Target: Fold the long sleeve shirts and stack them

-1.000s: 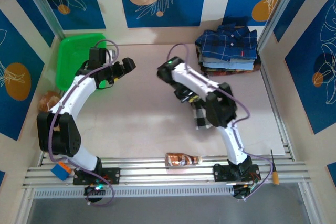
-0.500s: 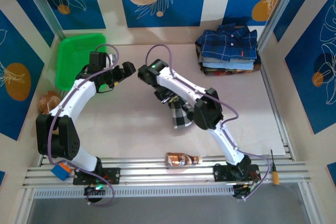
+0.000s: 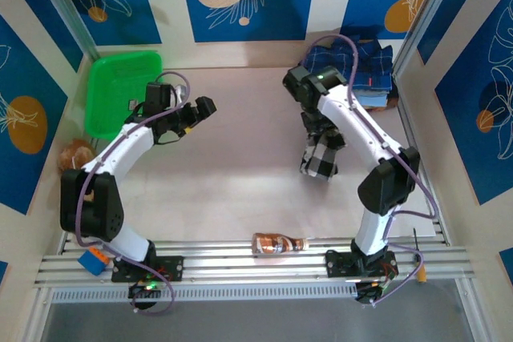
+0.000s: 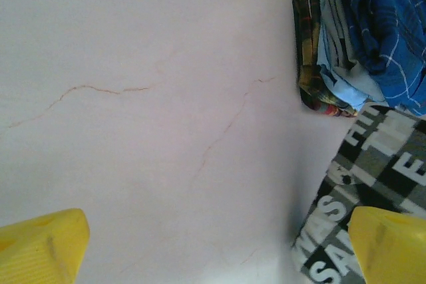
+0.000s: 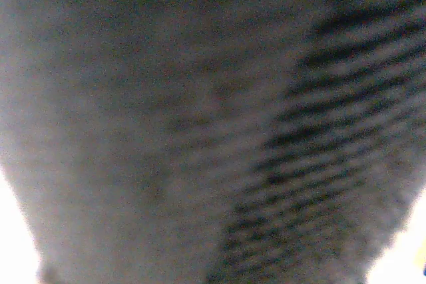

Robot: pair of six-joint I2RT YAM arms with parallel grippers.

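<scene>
Task status: partly done. A stack of folded shirts [image 3: 370, 70] sits at the far right corner of the worktop [image 3: 232, 182], navy plaid on top, with several lighter and plaid layers under it visible edge-on in the left wrist view [image 4: 333, 44]. One checked shirt [image 3: 322, 158] is off the worktop surface, or nearly so, hanging in a bunched bundle from the right pincer [image 3: 317, 124], which is clamped tight on its upper end. The bundle hangs just in front of the stack, near it but apart from it. In the right wrist view the cloth [image 5: 200, 124] is pressed close to the lens and blurred, so the exact fold state cannot be read; from above it looks compact rather than spread, though not laid flat. The left pincer [image 3: 200, 108] is spread fully wide and holds nothing, poised over bare worktop left of centre, well apart from the shirt; its yellow fingertips [image 4: 40, 247] frame the checked shirt and the stack across the worktop. Judgement: remaining work is to set this last visible shirt on top of the stack, squarely, and let go. No other loose shirts can be seen on the worktop.
</scene>
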